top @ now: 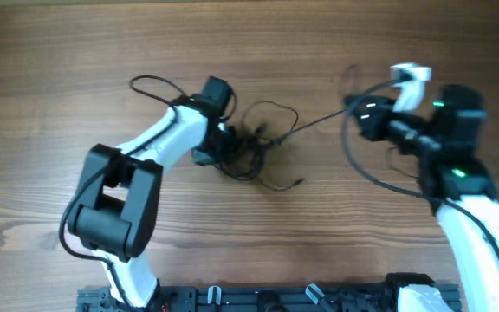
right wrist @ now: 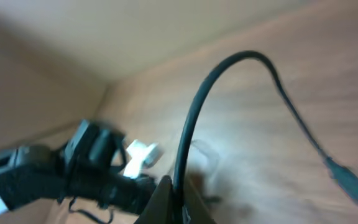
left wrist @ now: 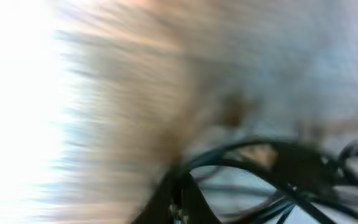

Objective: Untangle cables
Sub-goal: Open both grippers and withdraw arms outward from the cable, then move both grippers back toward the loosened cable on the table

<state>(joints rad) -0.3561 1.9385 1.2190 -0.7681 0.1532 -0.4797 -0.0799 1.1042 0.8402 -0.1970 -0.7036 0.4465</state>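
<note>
The cables [top: 251, 149] lie bunched in a small black tangle at mid-table, with a loop [top: 277, 111] behind it and a loose end with a plug [top: 296, 182] in front. My left gripper [top: 225, 144] is down at the tangle's left side, shut on a strand. The left wrist view is blurred, with the gripper [left wrist: 182, 208] closed at the foot of a cable loop [left wrist: 272, 149]. One strand [top: 319, 120] runs taut from the tangle to my right gripper [top: 354, 109], which is shut on it. In the right wrist view that cable [right wrist: 194, 112] rises from the closed gripper [right wrist: 178, 198] and arcs right.
Thicker black arm cables loop beside each arm: one behind the left arm [top: 152, 81], one under the right gripper [top: 362, 169]. The wooden table [top: 50, 104] stretches around both arms. The arm bases and a black rail [top: 267, 299] line the front edge.
</note>
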